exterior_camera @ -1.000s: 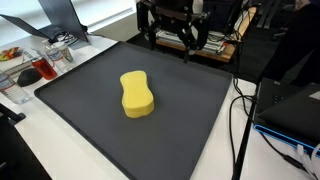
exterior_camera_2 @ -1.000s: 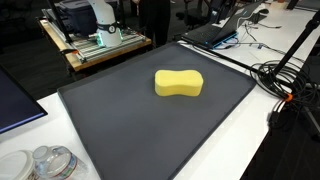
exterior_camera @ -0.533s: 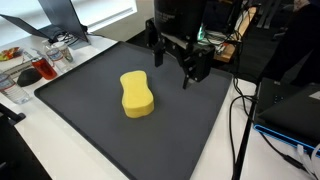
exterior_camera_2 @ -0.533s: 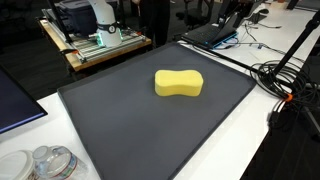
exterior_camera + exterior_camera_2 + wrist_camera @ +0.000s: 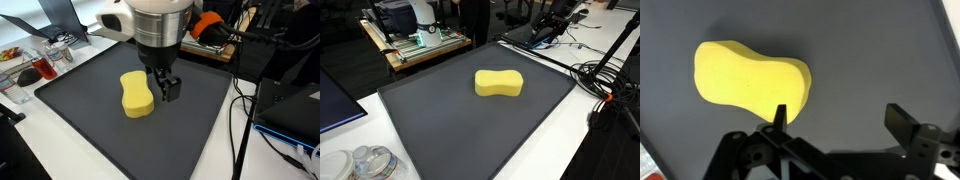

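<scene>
**Wrist view: gripper spread beside yellow sponge, nothing held**

Wrist view. Gripper (image 5: 838,115) enters from the bottom edge with its jaws wide apart and nothing between them. One dark finger (image 5: 780,112) shows against the lower edge of the yellow sponge (image 5: 745,82). The second finger (image 5: 902,118) stands well off to the side over bare mat. Contact between finger and sponge cannot be judged from this view.

Sponge: peanut-shaped, lying flat on the dark grey mat (image 5: 870,50).

Exterior views. The arm comes down from above. The gripper (image 5: 167,88) hangs well above the mat (image 5: 100,135), just beside the end of the sponge (image 5: 136,95) that faces the far edge. There is a clear gap to the mat surface. The sponge (image 5: 499,83) sits roughly mid-mat, nearer the far edge of the mat (image 5: 470,135), with bare mat all round it.

Surroundings:
- The mat rests on a white table (image 5: 215,155).
- Clear glass containers (image 5: 365,162) stand on the table at the near corner, off the mat.
- A bundle of black cables (image 5: 605,80) lies along one side.
- A red can sits off the mat's corner.
- Farther back, a cart with equipment (image 5: 415,30) stands behind the table.
</scene>
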{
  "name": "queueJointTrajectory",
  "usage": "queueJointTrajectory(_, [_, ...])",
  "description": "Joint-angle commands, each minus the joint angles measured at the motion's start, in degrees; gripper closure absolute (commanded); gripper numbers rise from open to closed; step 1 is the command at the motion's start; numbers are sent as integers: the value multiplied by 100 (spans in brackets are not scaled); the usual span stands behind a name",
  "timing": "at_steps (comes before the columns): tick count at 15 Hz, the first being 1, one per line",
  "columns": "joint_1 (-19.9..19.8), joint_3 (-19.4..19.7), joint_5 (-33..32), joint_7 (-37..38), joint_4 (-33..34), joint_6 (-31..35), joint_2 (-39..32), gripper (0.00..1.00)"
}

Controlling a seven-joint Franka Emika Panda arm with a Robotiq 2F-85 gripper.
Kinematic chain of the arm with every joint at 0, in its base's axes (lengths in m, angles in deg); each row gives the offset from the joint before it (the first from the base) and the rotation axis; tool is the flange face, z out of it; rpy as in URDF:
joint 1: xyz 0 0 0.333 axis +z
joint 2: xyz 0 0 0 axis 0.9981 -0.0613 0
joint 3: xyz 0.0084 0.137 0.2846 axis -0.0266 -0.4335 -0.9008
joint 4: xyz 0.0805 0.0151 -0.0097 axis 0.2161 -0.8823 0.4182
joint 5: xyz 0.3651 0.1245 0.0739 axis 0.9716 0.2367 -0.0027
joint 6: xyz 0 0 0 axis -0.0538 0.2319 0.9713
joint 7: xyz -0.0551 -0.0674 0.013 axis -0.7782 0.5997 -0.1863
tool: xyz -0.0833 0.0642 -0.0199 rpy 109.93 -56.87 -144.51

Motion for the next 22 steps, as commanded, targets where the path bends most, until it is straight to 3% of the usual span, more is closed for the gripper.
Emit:
queueJointTrajectory(1, [-289, -38, 308, 31, 571, -173, -345, 0])
queueJointTrajectory(6, [-839, -92, 661, -187, 541, 121, -314, 0])
queueJointTrajectory(11, [-1415, -286, 839, -1262, 227, 876, -109, 0])
queueJointTrajectory(16, [-1998, -518, 1298, -2030, 194, 586, -67, 0])
queueJointTrajectory(22, [-2473, -830, 1221, -4218, 103, 605, -39, 0])
